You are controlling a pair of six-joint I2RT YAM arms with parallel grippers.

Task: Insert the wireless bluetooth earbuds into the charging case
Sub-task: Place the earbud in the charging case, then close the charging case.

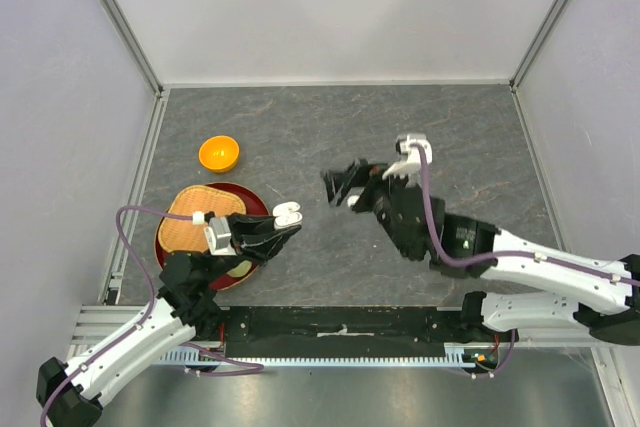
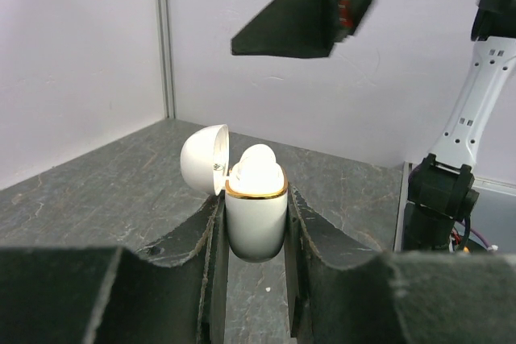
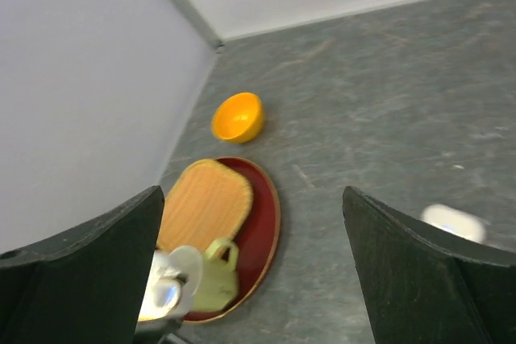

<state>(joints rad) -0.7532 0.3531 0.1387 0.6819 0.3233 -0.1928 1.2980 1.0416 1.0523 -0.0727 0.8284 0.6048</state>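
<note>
The left gripper (image 1: 278, 234) was seen pressed in on a white charging case (image 2: 256, 219). The case was pinched upright by its sides between the 2 black fingers (image 2: 193, 267). It was held just past the right rim of the red plate (image 1: 256, 203), above the grey table (image 1: 400, 127). The lid (image 2: 203, 159) was swung open to 1 side, and a gold band was seen round the case's mouth. A rounded white earbud (image 2: 260, 168) was seated in that mouth, its top standing proud of the band. Because of glare it could not be told whether 1 or 2 were lodged there.

The right gripper (image 1: 345, 187) was held in the air to the right of the red plate, near the case but apart from it. Its jaws were spread wide with nothing between them.

A woven mat (image 1: 205, 212) was laid on the red plate, and a pale yellow-green cup-like item (image 3: 218, 275) was seen beside it on the plate. An orange bowl (image 1: 219, 153) was set on the table just beyond the plate's far rim. Well to the right of the plate a small white oval item (image 3: 454, 221) was lying on the table, too blurred to be named.
</note>
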